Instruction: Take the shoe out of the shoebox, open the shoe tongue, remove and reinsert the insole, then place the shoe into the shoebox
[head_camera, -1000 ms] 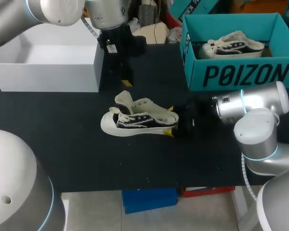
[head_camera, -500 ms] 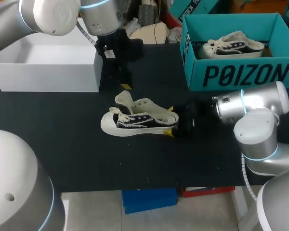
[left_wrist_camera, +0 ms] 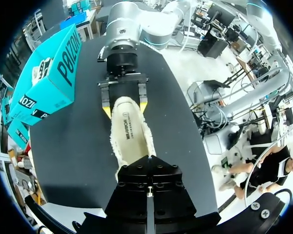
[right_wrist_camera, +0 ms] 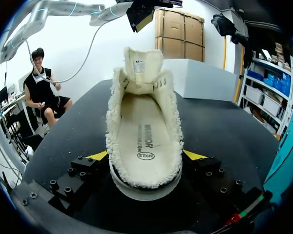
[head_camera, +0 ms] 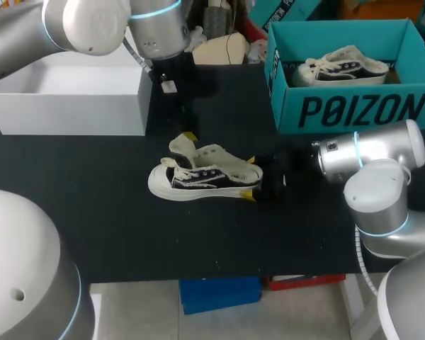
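Note:
A dark canvas shoe (head_camera: 205, 177) with a fleecy cream lining lies on its sole mid-table, toe to the left. Its tongue (head_camera: 183, 147) stands folded up and open, and the printed cream insole (right_wrist_camera: 144, 129) lies inside. My right gripper (head_camera: 250, 178) is shut on the heel, one yellow tip on each side (right_wrist_camera: 98, 156). My left gripper (head_camera: 188, 134) hangs shut and empty just above the tongue; in the right wrist view it (right_wrist_camera: 142, 17) sits high over the toe end. In its own view, the left gripper (left_wrist_camera: 147, 163) looks down on the insole (left_wrist_camera: 128, 131).
A teal shoebox (head_camera: 354, 106) stands at the back right with a second shoe (head_camera: 343, 65) inside. At the back left is a white open box (head_camera: 71, 99). The black table top (head_camera: 113, 227) shows bare in front of the shoe.
My left gripper has come down and slightly forward toward the raised tongue, and its wrist has turned. The shoe and the right arm have stayed still.

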Robot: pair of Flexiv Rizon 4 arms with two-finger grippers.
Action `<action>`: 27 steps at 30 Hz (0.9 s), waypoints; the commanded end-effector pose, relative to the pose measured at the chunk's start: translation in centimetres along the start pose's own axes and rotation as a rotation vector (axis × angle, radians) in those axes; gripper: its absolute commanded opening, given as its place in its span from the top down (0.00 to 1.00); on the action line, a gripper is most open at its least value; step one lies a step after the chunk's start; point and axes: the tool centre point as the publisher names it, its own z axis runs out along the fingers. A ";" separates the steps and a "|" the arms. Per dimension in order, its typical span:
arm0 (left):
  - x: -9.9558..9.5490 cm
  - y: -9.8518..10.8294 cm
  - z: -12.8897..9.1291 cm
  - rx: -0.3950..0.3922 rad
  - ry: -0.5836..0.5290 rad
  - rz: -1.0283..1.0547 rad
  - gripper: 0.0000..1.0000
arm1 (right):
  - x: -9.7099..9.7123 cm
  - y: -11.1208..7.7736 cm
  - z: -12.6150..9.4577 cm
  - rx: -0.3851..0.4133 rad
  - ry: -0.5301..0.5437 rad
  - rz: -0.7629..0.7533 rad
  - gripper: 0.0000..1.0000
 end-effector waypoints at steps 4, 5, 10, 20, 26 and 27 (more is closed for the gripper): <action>-0.2 -0.2 0.1 -0.007 0.002 -0.001 1.00 | 0.0 0.0 0.0 0.001 -0.001 0.002 1.00; -0.2 -0.2 0.1 -0.007 0.002 -0.001 1.00 | 0.0 0.0 0.0 0.001 -0.001 0.002 1.00; -0.9 -0.1 0.0 -0.013 0.036 -0.023 1.00 | 0.0 0.0 0.0 0.001 -0.001 0.002 1.00; -2.7 -1.0 1.0 -0.028 0.097 -0.030 1.00 | 0.0 0.0 0.0 0.001 -0.001 0.002 1.00; -2.9 -1.0 2.5 -0.031 0.119 -0.034 1.00 | 0.0 0.0 0.0 0.001 -0.001 0.002 1.00; -2.9 -1.0 2.7 -0.029 0.127 -0.030 1.00 | 0.0 0.0 0.0 0.001 -0.001 0.002 1.00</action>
